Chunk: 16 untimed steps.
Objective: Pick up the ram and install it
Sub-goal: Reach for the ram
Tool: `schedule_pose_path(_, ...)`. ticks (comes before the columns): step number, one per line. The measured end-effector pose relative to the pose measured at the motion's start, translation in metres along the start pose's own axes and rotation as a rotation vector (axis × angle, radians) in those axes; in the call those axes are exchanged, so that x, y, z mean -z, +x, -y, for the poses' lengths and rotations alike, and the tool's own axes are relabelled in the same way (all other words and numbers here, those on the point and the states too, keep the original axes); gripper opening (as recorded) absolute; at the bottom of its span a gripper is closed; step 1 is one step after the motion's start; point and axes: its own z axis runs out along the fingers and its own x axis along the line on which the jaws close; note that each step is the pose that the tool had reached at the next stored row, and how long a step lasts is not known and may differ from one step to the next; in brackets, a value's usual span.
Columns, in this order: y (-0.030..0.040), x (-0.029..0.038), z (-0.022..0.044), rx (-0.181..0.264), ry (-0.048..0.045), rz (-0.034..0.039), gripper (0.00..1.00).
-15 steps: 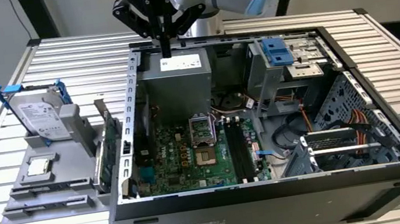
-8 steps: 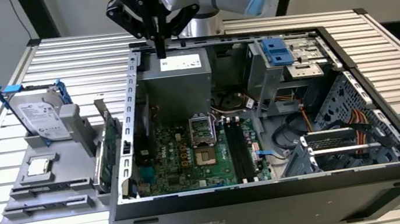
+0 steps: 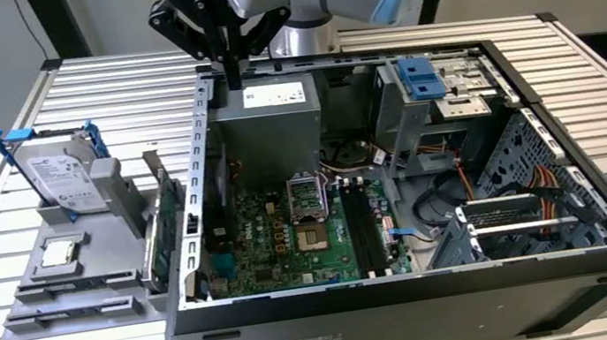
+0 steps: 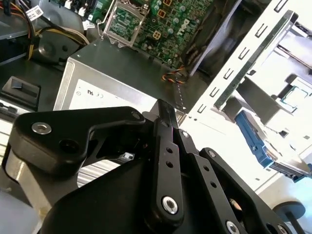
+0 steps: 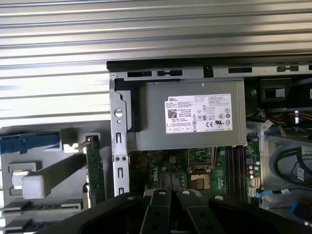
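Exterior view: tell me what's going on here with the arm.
The robot arm's gripper hangs above the power supply at a corner of the open computer case, closed, with nothing seen in it. The motherboard's black slots look empty. A hard drive and a green card stand in the grey rack beside the case.

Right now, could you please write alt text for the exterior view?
The arm's claw, shut, hangs over the far rim of an open computer case, above its grey power supply. On the exterior view's left, a grey stand holds a hard drive and a green card.
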Motion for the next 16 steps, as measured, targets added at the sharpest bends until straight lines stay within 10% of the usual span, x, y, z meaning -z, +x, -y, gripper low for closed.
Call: schedule_pose_path(16,0.0214,0.0005,0.0015,0.000,0.0000,0.0000,0.00)
